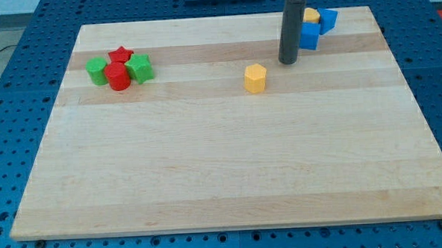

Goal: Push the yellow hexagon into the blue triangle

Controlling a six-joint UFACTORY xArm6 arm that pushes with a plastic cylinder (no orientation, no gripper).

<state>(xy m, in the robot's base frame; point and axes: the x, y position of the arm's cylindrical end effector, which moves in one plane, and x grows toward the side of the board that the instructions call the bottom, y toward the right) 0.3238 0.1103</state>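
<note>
The yellow hexagon (pixel 255 78) lies on the wooden board (pixel 230 161), a little right of centre near the view's top. My tip (pixel 288 62) stands just up and to the right of it, a small gap apart. Right of the rod sit a blue cube-like block (pixel 310 36), a blue block (pixel 328 20) that may be the triangle, and a yellow block (pixel 311 16), clustered at the view's top right. The rod partly hides the left side of that cluster.
At the view's upper left is a tight group: a green block (pixel 96 71), a red star (pixel 121 55), a red cylinder (pixel 117 77) and a green block (pixel 139 68). The board rests on a blue perforated table (pixel 26 110).
</note>
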